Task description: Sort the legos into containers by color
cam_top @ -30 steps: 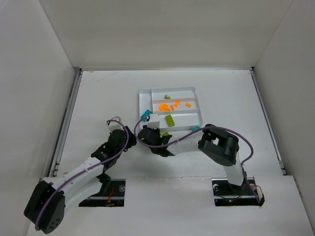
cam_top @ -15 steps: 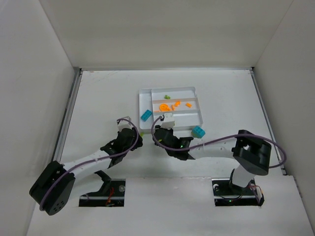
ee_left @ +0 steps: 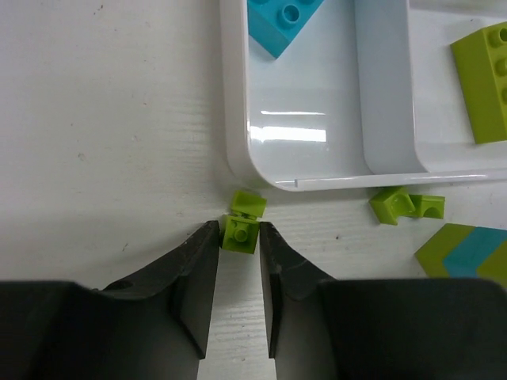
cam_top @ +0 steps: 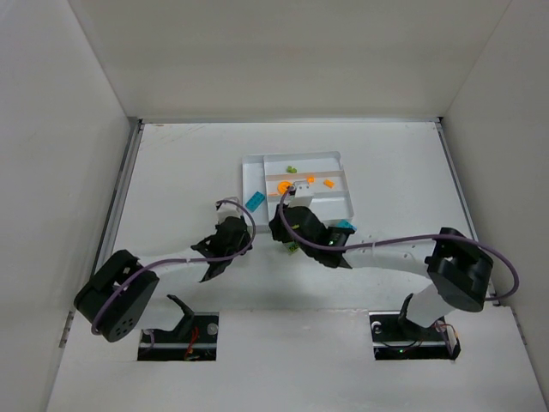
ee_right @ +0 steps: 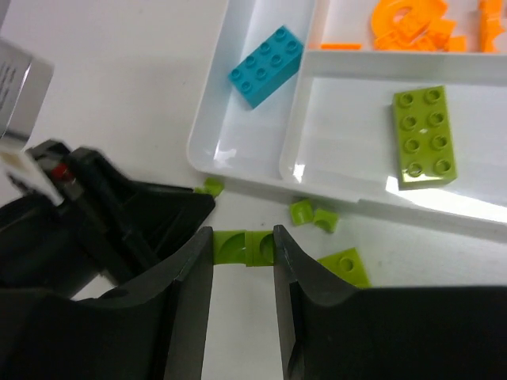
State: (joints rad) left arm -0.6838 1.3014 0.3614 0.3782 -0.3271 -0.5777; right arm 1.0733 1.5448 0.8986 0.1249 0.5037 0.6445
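The white table (cam_top: 171, 172) is walled on its left, right and far sides. Its widest bare stretches lie left of, right of and beyond the white compartment tray (cam_top: 334, 206), while the strip between the tray's near wall and the arm bases is crowded. The left arm (cam_top: 163, 270) reaches in from the tray's near left and the right arm (cam_top: 386, 253) sweeps along the tray's near side. The two grippers sit just beside each other off the tray's near left corner, with little room between them. The left gripper (ee_left: 239, 228) is closed in on a small lime green stud piece (ee_left: 240, 235) on the table just outside that corner, a finger against each side. The right gripper (ee_right: 242, 233) is clamped on a short lime green piece (ee_right: 242, 245) just outside the near wall, lifted off the table. There are two teal legos: a teal brick (ee_right: 265, 65) in the tray's left end compartment and a smaller teal piece (cam_top: 343, 225) just off the near right corner. At least three orange pieces (ee_right: 408, 16) lie in the middle long compartment, one lime green eight-stud brick (ee_right: 424, 136) in the near long compartment, and one small lime green bit (cam_top: 292, 169) in the far compartment. Loose outside the near wall are one lime green block with a teal layer, two tiny lime green pieces (ee_left: 394, 204) side by side, and one tiny lime green clip (ee_left: 248, 203) touching the tray-side face of the stud piece.
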